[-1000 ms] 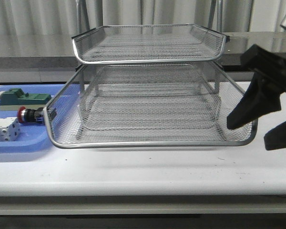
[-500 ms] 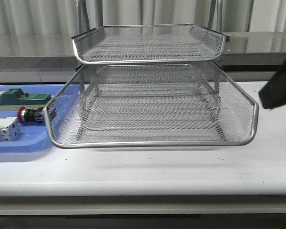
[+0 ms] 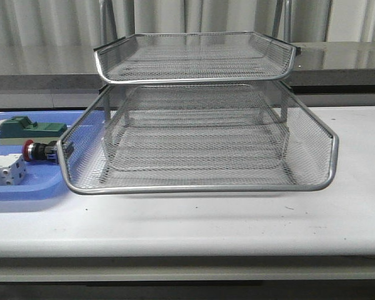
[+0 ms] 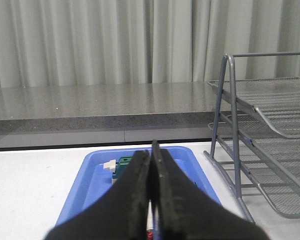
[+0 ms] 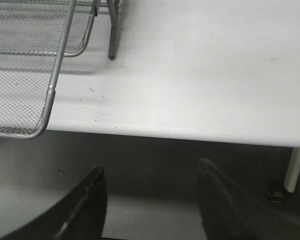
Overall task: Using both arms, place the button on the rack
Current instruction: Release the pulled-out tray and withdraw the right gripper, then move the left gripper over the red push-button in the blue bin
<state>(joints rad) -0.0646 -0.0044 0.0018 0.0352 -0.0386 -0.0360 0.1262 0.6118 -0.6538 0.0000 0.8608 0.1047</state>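
The button [image 3: 35,150], with a red head and a black body, lies on its side in the blue tray [image 3: 31,184], just left of the rack's lower front corner. The rack [image 3: 200,187] of silver wire mesh stands mid-table; it also shows in the left wrist view [image 4: 270,165] and the right wrist view [image 5: 50,100]. Neither arm shows in the front view. My left gripper [image 4: 151,156] is shut with nothing in it, in front of the blue tray [image 4: 97,175]; a red speck shows low between its fingers. My right gripper [image 5: 150,167] is open and empty, beyond the table's front edge, right of the rack.
In the blue tray a green block [image 3: 26,128] lies behind the button and a white terminal block [image 3: 3,170] in front of it. The green block also shows in the left wrist view [image 4: 124,165]. A grey counter and curtains stand behind the table. Bare white table [image 5: 200,75] lies right of the rack.
My right arm, seen at the right edge of the front view a second ago, has drawn away to the right and out of that view. The button and the rack have not moved.
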